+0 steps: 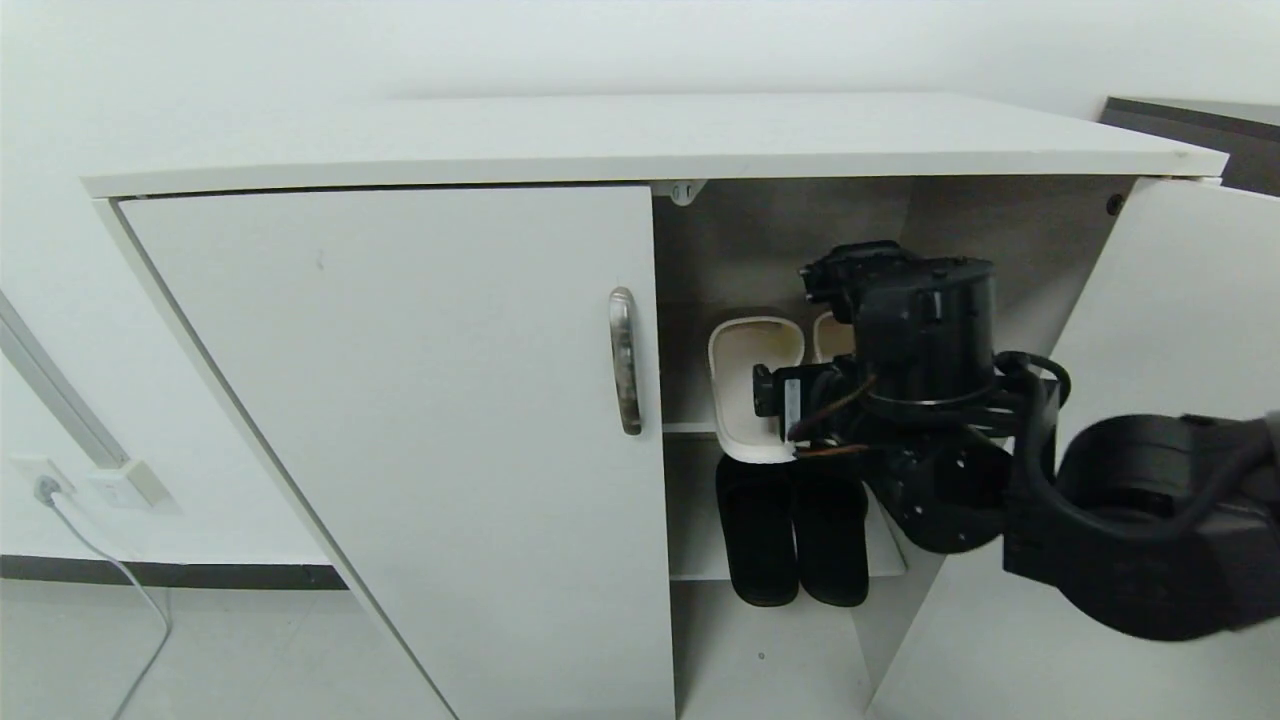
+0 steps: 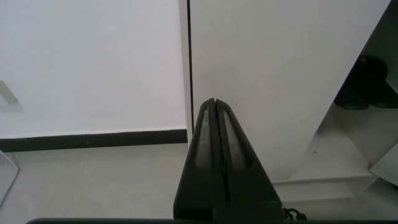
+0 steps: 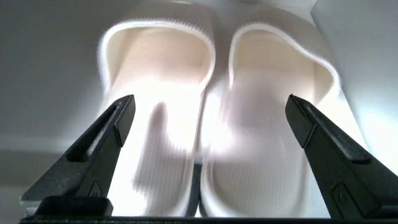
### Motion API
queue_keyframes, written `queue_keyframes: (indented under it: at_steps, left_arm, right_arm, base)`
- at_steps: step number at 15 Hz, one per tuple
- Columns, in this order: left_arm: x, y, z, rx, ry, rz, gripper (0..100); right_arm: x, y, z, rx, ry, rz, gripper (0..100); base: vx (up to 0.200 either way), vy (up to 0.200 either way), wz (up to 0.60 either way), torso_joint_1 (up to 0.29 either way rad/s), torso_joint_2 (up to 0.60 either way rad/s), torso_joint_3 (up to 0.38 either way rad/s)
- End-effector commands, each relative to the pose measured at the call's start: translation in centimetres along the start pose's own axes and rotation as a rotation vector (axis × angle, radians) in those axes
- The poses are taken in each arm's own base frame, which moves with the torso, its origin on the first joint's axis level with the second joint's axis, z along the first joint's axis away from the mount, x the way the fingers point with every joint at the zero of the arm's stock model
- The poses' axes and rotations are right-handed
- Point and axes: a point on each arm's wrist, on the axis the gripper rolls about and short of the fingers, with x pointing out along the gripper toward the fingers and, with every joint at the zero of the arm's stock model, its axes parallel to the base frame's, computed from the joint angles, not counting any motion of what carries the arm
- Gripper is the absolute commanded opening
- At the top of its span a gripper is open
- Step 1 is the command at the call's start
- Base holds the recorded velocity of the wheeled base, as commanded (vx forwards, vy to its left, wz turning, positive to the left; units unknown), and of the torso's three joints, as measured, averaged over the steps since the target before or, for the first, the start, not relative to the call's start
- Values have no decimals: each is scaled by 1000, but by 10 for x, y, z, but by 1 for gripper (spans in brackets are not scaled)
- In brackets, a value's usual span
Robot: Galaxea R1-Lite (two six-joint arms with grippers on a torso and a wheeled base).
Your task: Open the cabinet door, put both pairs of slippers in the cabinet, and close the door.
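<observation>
The white cabinet (image 1: 640, 140) has its right door (image 1: 1170, 330) swung open and its left door (image 1: 400, 420) closed. A pair of white slippers (image 1: 750, 380) lies on the upper shelf, side by side (image 3: 211, 137). A black pair (image 1: 790, 540) lies on the shelf below. My right gripper (image 3: 208, 146) is inside the cabinet, open, its fingers (image 3: 93, 162) spread in front of both white slippers and not touching them. In the head view the right wrist (image 1: 920, 350) covers the right white slipper. My left gripper (image 2: 214, 143) is shut and empty, low in front of the closed left door (image 2: 273, 74).
A metal handle (image 1: 624, 360) runs down the left door's right edge. A wall socket and cable (image 1: 45, 490) are on the wall to the left. The floor (image 2: 93, 180) lies below. The black slippers (image 2: 367, 90) show past the left door's edge.
</observation>
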Motion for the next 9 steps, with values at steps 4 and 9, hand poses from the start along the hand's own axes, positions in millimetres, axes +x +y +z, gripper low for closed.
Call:
queue_keyframes:
  at_steps: [4, 9]
  left_arm:
    - [0, 0, 0, 0, 1, 0, 0]
    - [0, 0, 0, 0, 1, -1, 0]
  right_arm:
    - [-52, -20, -16, 28, -41, 115, 0]
    - [-47, -16, -23, 14, -21, 123, 0]
  base:
    - [0, 0, 0, 0, 0, 0]
    - [0, 0, 0, 0, 0, 0]
